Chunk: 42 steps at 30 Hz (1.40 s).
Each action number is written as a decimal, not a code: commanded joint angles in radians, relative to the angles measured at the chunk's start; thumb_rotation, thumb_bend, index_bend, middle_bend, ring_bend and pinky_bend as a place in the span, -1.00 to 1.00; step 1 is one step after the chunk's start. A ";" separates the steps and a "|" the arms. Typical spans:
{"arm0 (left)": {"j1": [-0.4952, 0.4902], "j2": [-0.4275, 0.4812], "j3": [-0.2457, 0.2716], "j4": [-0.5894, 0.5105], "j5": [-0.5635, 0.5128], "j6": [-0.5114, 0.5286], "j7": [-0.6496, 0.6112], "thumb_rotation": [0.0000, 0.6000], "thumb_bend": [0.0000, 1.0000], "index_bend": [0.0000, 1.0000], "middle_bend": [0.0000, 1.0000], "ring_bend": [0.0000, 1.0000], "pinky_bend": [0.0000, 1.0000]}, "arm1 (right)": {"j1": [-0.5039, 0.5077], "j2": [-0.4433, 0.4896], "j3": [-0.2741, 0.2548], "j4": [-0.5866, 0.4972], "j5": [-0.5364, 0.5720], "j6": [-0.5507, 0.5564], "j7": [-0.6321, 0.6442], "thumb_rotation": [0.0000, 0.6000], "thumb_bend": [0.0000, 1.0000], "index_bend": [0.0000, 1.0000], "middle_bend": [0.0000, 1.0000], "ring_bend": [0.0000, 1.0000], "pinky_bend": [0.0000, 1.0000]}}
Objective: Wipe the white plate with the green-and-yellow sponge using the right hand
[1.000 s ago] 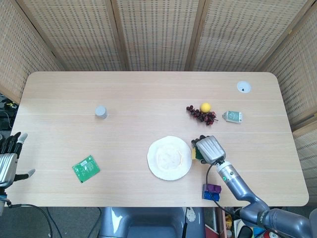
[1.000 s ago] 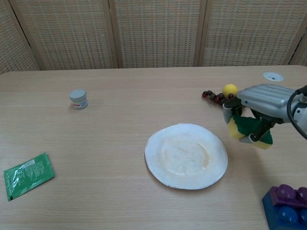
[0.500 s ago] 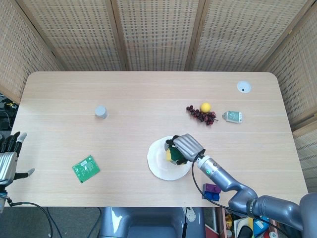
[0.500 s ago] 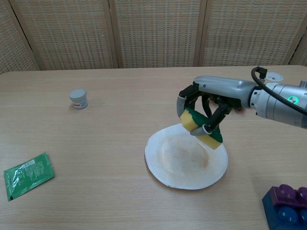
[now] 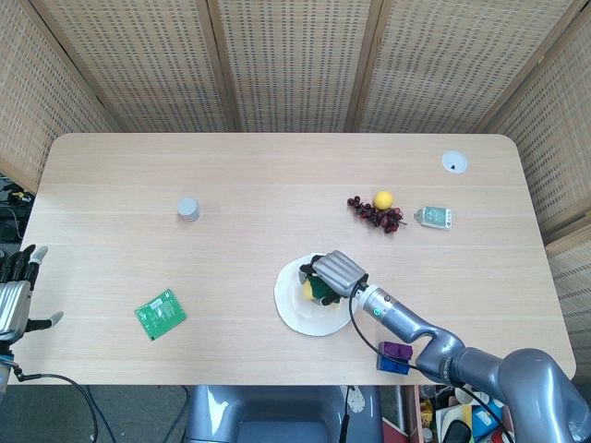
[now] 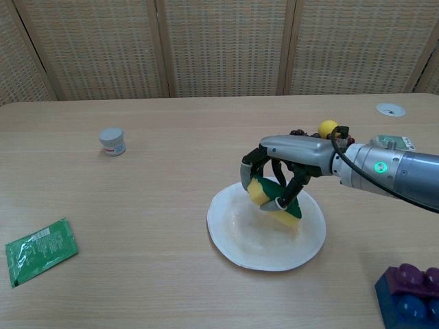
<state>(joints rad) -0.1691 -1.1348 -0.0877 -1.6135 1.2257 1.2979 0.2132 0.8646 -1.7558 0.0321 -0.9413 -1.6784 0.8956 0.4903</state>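
Note:
The white plate (image 5: 294, 310) (image 6: 240, 243) lies near the table's front edge, a little right of the middle. My right hand (image 5: 335, 273) (image 6: 285, 161) reaches over the plate and grips the green-and-yellow sponge (image 5: 314, 290) (image 6: 273, 197), which hangs tilted with its lower end on or just above the plate's surface. My left hand (image 5: 18, 291) shows only in the head view, off the table's left edge, fingers spread and holding nothing.
A green packet (image 5: 160, 314) (image 6: 40, 249) lies front left. A small grey jar (image 5: 188, 208) (image 6: 112, 141) stands at mid left. Grapes (image 5: 377, 214) and a yellow ball (image 5: 383, 198) (image 6: 328, 127) lie right of centre. Purple-blue blocks (image 5: 394, 357) (image 6: 410, 297) sit front right.
My right hand carried the sponge leftward from beside the plate to over it and lowered it towards the plate's surface. The left hand stayed put.

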 commanded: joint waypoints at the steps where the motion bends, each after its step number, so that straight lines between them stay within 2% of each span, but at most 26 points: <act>1: -0.001 0.000 0.000 0.002 -0.002 -0.002 0.000 1.00 -1.00 -1.00 -1.00 -1.00 -1.00 | 0.008 -0.038 -0.031 0.056 -0.020 0.018 0.019 1.00 -0.46 -0.08 0.07 -0.24 0.13; 16: -0.005 0.000 0.003 0.005 -0.008 -0.010 -0.006 1.00 -1.00 -1.00 -1.00 -1.00 -1.00 | 0.034 -0.094 -0.064 0.181 -0.018 0.019 0.057 1.00 -0.39 -0.07 0.07 -0.24 0.13; 23: -0.006 0.000 0.004 0.005 -0.007 -0.008 -0.006 1.00 -1.00 -1.00 -1.00 -1.00 -1.00 | 0.028 -0.097 -0.092 0.204 -0.023 0.025 0.085 1.00 -0.35 -0.07 0.08 -0.24 0.14; 42: -0.006 -0.002 0.011 0.005 -0.005 -0.005 0.006 1.00 -1.00 -1.00 -1.00 -1.00 -1.00 | -0.011 -0.145 -0.126 0.322 -0.020 0.067 0.146 1.00 -0.24 -0.03 0.11 -0.23 0.17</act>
<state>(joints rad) -0.1748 -1.1372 -0.0773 -1.6086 1.2205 1.2930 0.2197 0.8556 -1.8985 -0.0896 -0.6241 -1.6963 0.9588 0.6312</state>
